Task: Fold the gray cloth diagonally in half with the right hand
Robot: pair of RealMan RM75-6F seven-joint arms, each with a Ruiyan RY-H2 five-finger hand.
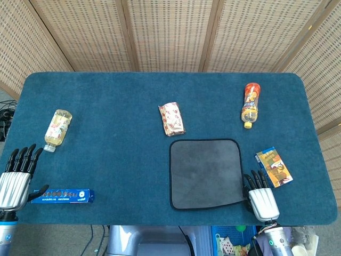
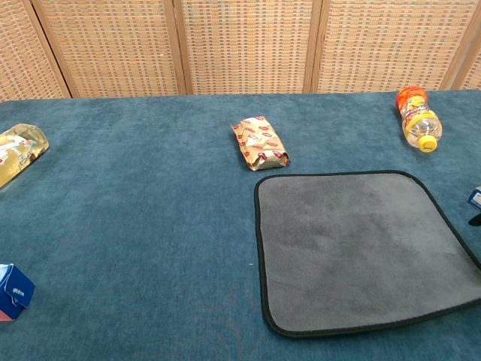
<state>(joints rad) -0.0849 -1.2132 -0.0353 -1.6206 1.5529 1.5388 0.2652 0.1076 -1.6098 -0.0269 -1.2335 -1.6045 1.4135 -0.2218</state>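
Gray cloth [image 1: 205,173] flat on counter [image 1: 117,154]; right robot hand [image 1: 262,198] at its near right corner, fingers partly closed, holding the corner.

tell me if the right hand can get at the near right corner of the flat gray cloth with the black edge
Probably yes. The right hand sits at the gray cloth's near right corner, fingers at its edge, with the corner between them. The small colourful packet lies clear to the right.

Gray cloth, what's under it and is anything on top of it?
The gray cloth lies flat on the blue table. Nothing rests on top. The right hand is at its near right corner. Anything beneath stays hidden.
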